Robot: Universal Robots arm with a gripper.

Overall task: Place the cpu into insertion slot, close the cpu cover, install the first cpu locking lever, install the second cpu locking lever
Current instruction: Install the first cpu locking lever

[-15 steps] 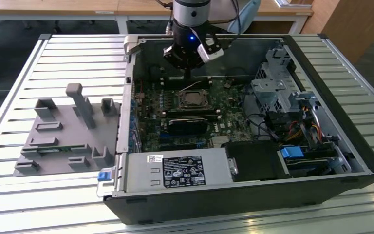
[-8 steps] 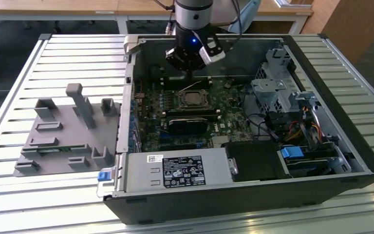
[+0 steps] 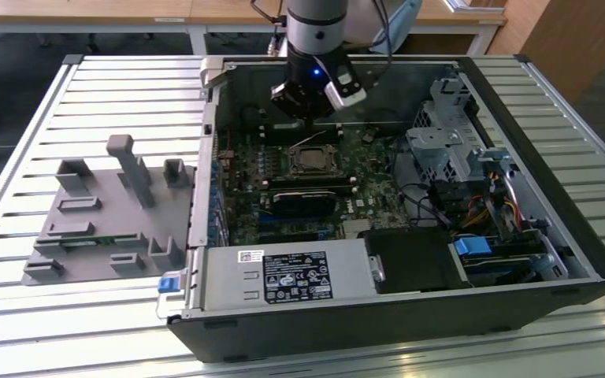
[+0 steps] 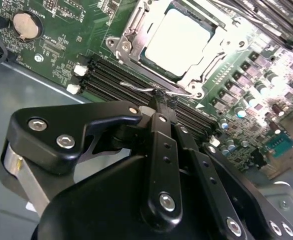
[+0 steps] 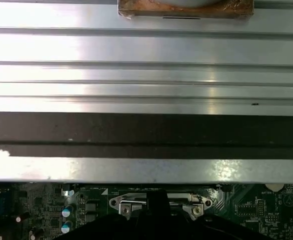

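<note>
The cpu (image 4: 179,42) lies flat in the insertion slot (image 3: 312,161) on the green board, its silver top showing. The cpu cover (image 4: 131,30) lies closed around it as a metal frame. A thin wire locking lever (image 4: 136,87) runs along the socket's edge beside the memory slots. My gripper (image 4: 161,100) stands right at this lever, its black fingers together and shut, and the tips touch the wire. In the exterior view the gripper (image 3: 302,114) hangs inside the open computer case just behind the socket. In the first wrist view the gripper (image 5: 157,197) sits at the socket's frame.
Long black memory slots (image 4: 111,75) and a coin battery (image 4: 25,25) lie near the socket. A black block (image 3: 305,198) sits in front of it. The labelled power supply (image 3: 287,276), a drive cage (image 3: 450,150) and the case wall (image 5: 146,130) enclose the board. A grey fixture (image 3: 113,213) stands outside the case.
</note>
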